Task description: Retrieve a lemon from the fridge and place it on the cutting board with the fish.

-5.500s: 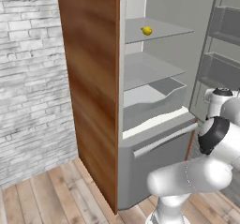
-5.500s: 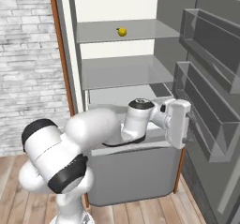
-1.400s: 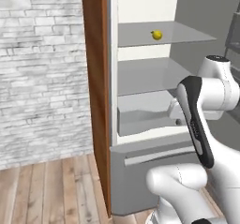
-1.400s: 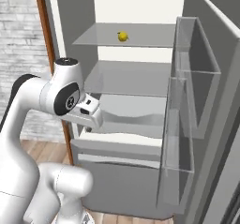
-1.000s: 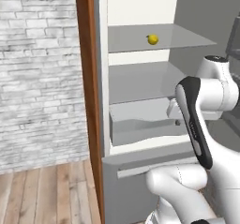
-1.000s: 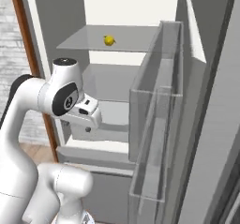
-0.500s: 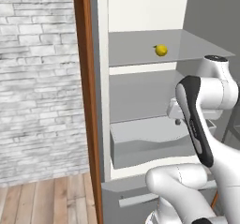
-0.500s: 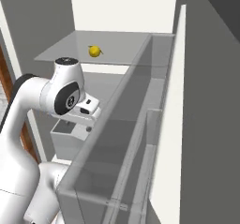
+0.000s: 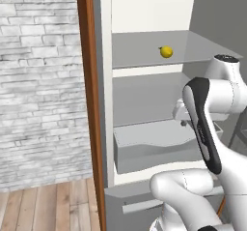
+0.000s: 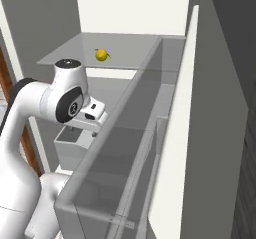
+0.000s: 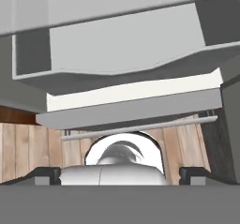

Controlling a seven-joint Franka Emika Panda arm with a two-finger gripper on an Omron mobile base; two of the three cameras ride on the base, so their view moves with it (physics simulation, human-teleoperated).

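The fridge (image 9: pixel 144 85) stands open, its pale inside facing the robot, with a brown wood side panel (image 9: pixel 89 104) along its left edge and a grey brick wall (image 9: pixel 38 80) beyond that. The lemon (image 9: pixel 166 51) lies alone on the upper grey shelf (image 9: pixel 140 51), toward the front and near the middle in the left base view; in the right base view it sits left of the shelf's middle. It looks nearly round, so its long axis cannot be told for sure, but a small dark nub shows at its left in the left base view and at its right in the right base view. The shelf below it looks bare. Under that sits a grey bin (image 9: pixel 154 148) with a wavy front rim; nothing can be seen inside it from these angles. Below the bin, the lower drawer (image 11: pixel 126 110) with its thin bar handle shows in the hand view, over a wood plank floor (image 11: pixel 28 148). The open door (image 10: pixel 165 148) carries clear bins on its inner side, which look vacant. The gripper (image 11: pixel 121 174) is level with the bin, well below the lemon, its two dark fingertips (image 11: pixel 47 175) spread wide apart with nothing between them.
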